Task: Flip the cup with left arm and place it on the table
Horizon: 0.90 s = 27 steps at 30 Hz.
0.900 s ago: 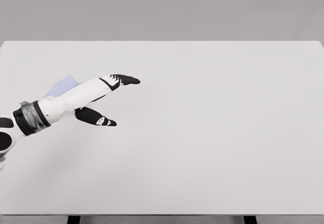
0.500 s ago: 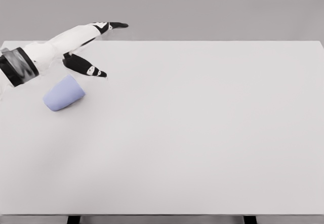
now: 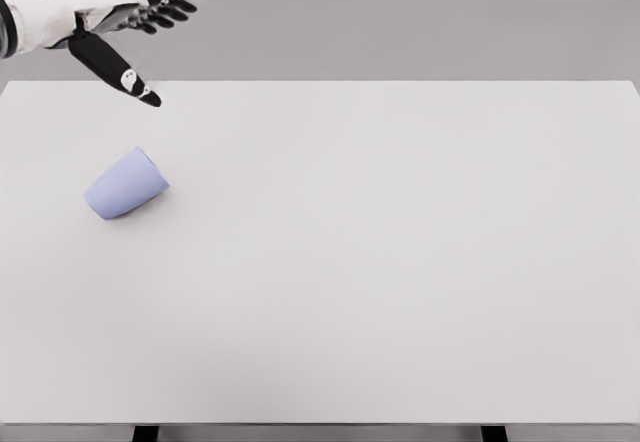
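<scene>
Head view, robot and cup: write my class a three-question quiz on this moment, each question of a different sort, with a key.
1. True or false: the left hand is grasping the cup.
2. Multiple choice: the cup is (A) upright on its base, (B) lying on its side on the table, (C) held in the air.
3. Fill the gap: the cup's colour is pale ____.

Key
1. False: the hand is raised at the upper left, fingers spread, well apart from the cup.
2. B.
3. Blue.
</scene>
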Tool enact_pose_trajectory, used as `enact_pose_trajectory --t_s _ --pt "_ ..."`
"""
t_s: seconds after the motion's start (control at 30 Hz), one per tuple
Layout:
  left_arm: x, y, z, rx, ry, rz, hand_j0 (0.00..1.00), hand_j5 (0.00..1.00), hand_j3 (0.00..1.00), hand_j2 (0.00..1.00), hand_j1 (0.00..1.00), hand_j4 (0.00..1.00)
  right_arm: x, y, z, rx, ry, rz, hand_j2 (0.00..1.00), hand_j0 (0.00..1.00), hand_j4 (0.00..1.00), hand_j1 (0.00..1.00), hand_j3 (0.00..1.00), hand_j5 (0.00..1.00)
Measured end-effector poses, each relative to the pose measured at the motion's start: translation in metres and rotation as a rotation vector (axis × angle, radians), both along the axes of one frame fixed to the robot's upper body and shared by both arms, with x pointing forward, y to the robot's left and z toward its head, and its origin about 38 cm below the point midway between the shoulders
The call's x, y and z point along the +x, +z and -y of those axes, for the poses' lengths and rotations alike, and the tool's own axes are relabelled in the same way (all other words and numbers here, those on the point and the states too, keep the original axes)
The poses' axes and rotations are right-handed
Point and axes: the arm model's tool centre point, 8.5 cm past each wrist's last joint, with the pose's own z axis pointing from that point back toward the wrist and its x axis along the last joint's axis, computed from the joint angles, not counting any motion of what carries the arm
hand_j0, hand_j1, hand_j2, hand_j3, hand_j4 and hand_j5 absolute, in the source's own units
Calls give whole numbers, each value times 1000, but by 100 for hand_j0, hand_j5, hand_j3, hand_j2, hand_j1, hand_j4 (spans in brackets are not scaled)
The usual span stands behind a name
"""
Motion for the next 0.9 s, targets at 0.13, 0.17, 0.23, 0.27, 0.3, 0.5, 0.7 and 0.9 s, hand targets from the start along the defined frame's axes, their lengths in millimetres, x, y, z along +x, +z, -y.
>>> enact_pose_trajectory --t_s 0.13,0.17,0.23,0.27,0.3,0.5,0.7,0.9 --pt "2 -31 -11 -31 108 -123 100 100 100 100 100 100 0 0 0 0 0 0 100 100 100 100 100 100" --pt "2 -38 -8 -26 144 -99 100 100 100 100 100 100 0 0 0 0 0 0 100 100 100 100 100 100" --pt "1 -47 -2 -25 188 -66 100 100 100 100 100 100 0 0 0 0 0 0 100 100 100 100 100 100" --pt "1 -50 1 -25 199 -58 100 100 100 100 100 100 0 0 0 0 0 0 100 100 100 100 100 100" --pt "0 -53 4 -24 204 -53 100 100 100 100 100 100 0 0 0 0 0 0 100 100 100 100 100 100" --pt "-4 -65 16 -10 215 -26 100 100 100 100 100 100 0 0 0 0 0 0 100 100 100 100 100 100" --pt "-12 -89 -7 23 273 -57 100 100 100 100 100 100 0 0 0 0 0 0 100 100 100 100 100 100" --pt "-19 -103 -35 49 348 -61 100 100 100 100 100 100 0 0 0 0 0 0 100 100 100 100 100 100"
